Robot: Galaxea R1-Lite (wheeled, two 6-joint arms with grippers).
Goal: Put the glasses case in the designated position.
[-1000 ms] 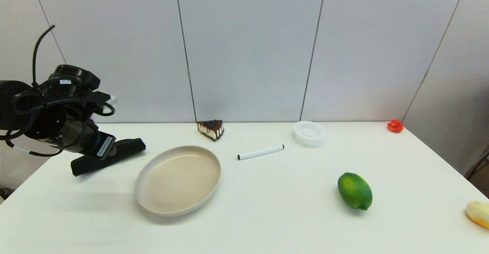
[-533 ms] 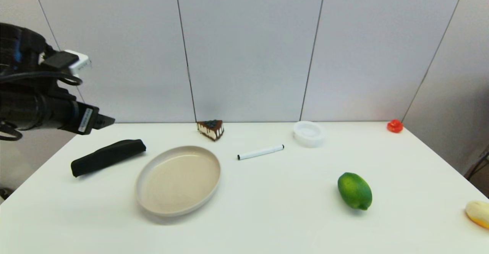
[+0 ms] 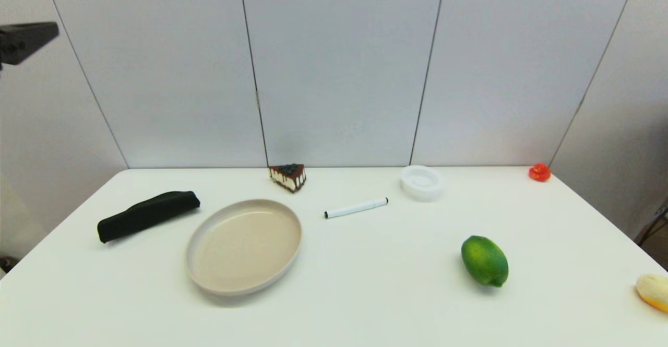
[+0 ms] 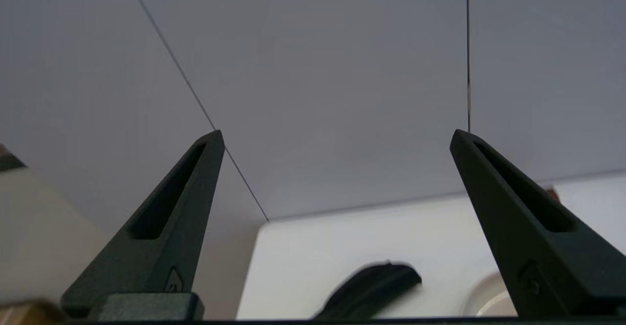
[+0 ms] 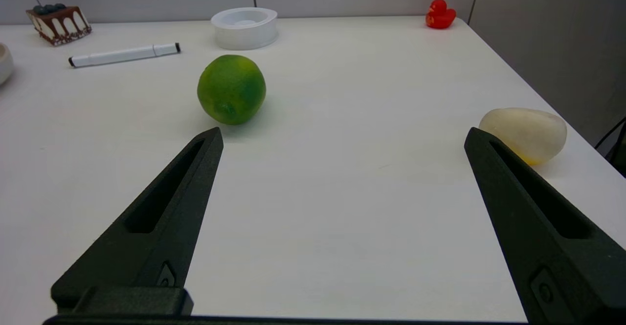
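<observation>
The glasses case (image 3: pixel 148 215), long and matte black, lies flat on the white tabletop at the left, just left of the beige plate (image 3: pixel 244 245). Nothing touches it. No mark for the designated position shows on the table. My left gripper (image 4: pixel 337 134) is open and empty, raised high above the table's left edge. Its wrist view catches the glasses case (image 4: pixel 371 291) far below. Only a black tip of the left arm (image 3: pixel 26 42) shows in the head view. My right gripper (image 5: pixel 342 132) hangs open and empty, low over the front right of the table.
A white marker pen (image 3: pixel 356 207), a cake slice (image 3: pixel 288 176) and a white round dish (image 3: pixel 421 181) sit toward the back. A red duck (image 3: pixel 539 172) is at the back right corner. A green lime (image 3: pixel 484 261) and a pale yellow fruit (image 3: pixel 652 290) lie at the right.
My left arm has lifted away from the glasses case, up and to the left, almost leaving the head view. The case stays where it lay. Nothing else moved.
</observation>
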